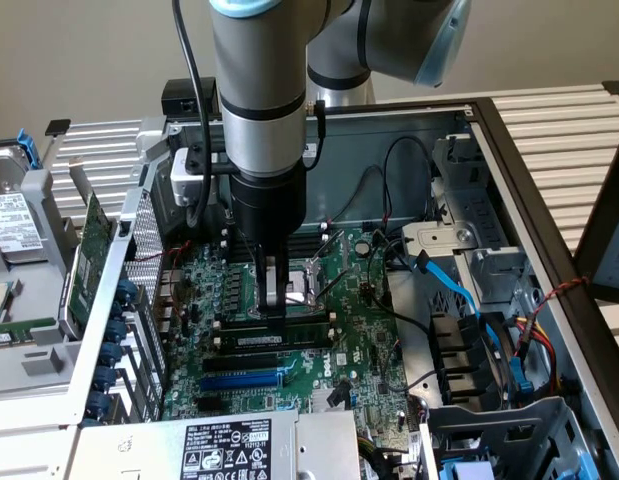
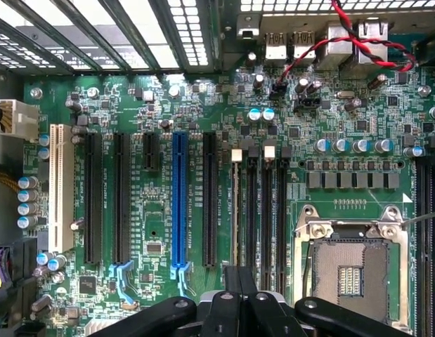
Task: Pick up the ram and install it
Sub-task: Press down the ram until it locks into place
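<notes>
Grey power supply [image 1: 229, 445]: we are finding it closest to the exterior camera, on the near side of the CPU socket [image 1: 314, 275] and well apart from it, with its label facing up.
Blue slot [image 1: 239, 380]: we are seeing it lying between the power supply and the CPU socket, parallel to the black slots and with no card in it.
Ram [image 1: 299, 335]: we are reading it as standing on edge in a black slot just beside the CPU socket, on the socket's near side. In the wrist view it is showing as a thin pale line [image 2: 236, 203] running along the slot, so it is looking at least partly entered. We cannot tell whether the latches are closed.
Gripper [image 1: 274, 305]: we are seeing it pointing straight down beside the CPU socket, its jaws fully closed and the tips [image 2: 239, 281] sitting over the ram's top edge. We are judging this as a downward push rather than a pinch, since closed tips make a firm pressing pad. Whether they are clamping the thin board we cannot tell.
Motherboard [image 1: 359, 340]: we are seeing it lying flat around the CPU socket, keeping the slots facing up towards the arm.
Expansion card [image 1: 89, 250]: we are noticing it outside the case, far from the CPU socket towards the exterior view's left.
</notes>
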Robot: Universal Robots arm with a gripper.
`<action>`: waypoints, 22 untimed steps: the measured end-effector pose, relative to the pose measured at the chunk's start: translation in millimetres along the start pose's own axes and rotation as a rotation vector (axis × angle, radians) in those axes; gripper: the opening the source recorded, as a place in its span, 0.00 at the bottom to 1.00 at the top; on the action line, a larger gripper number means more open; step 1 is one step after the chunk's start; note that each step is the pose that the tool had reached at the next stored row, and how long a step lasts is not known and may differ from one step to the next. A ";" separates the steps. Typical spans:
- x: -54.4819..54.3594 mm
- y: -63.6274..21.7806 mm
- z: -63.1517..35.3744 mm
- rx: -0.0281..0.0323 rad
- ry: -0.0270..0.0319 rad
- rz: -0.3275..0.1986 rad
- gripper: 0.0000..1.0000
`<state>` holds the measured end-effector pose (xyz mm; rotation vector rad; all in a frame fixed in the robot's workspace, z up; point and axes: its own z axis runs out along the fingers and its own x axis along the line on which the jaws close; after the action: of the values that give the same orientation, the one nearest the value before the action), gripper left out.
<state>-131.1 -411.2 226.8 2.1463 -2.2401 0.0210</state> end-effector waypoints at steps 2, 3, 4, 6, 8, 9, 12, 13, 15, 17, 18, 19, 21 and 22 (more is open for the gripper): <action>0.0 0.0 0.2 0.0000 0.0000 0.000 0.11; 0.0 0.0 0.2 0.0000 -0.0002 0.000 0.11; 0.0 0.0 0.3 0.0001 -0.0003 0.000 0.11; 0.0 0.0 0.3 0.0001 -0.0004 0.000 0.11; 0.0 0.2 0.6 0.0004 -0.0005 0.000 0.11; 0.0 0.2 0.8 0.0004 -0.0004 0.000 0.11; -0.2 0.3 -0.3 0.0005 -0.0008 0.000 0.11; -0.3 0.3 -2.2 0.0012 -0.0022 0.000 0.11; 0.4 0.6 -11.2 0.0004 -0.0005 0.000 0.11; 0.8 0.7 -19.7 0.0005 -0.0006 0.000 0.11; 1.1 0.8 -23.4 0.0004 -0.0004 0.000 0.11; 1.4 0.8 -26.5 0.0005 -0.0005 0.000 0.11; 2.0 0.8 -29.3 0.0004 -0.0005 0.000 0.11; 2.1 0.8 -29.3 0.0005 -0.0007 0.000 0.11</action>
<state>-131.4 -412.2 256.1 2.1471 -2.2404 0.0207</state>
